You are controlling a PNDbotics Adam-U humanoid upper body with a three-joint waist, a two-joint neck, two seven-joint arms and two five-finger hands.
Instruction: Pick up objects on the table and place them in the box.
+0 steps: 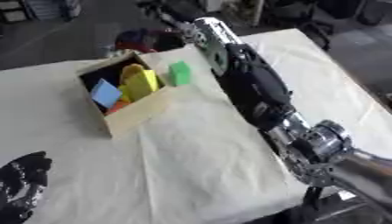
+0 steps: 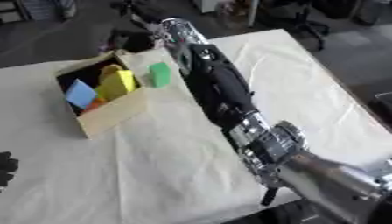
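Box (image 1: 130, 114), wooden, far left on counter (image 1: 199, 175), holds blue, yellow, orange blocks. Green block (image 1: 179, 73) just beside its right wall. Your right arm (image 1: 257, 87) stretches past it; right hand visible beyond the box, open. Left hand (image 1: 21, 183) idle lower left, fingers unreadable. Next: grasp green block, lift over wall.

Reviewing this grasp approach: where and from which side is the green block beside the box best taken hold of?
Judging by its pose, grip the green block across its two upright side faces, coming down from above. It stands upright on the cloth close to the box wall, so the box side looks tight; the open side faces the right arm. The right hand is visible.
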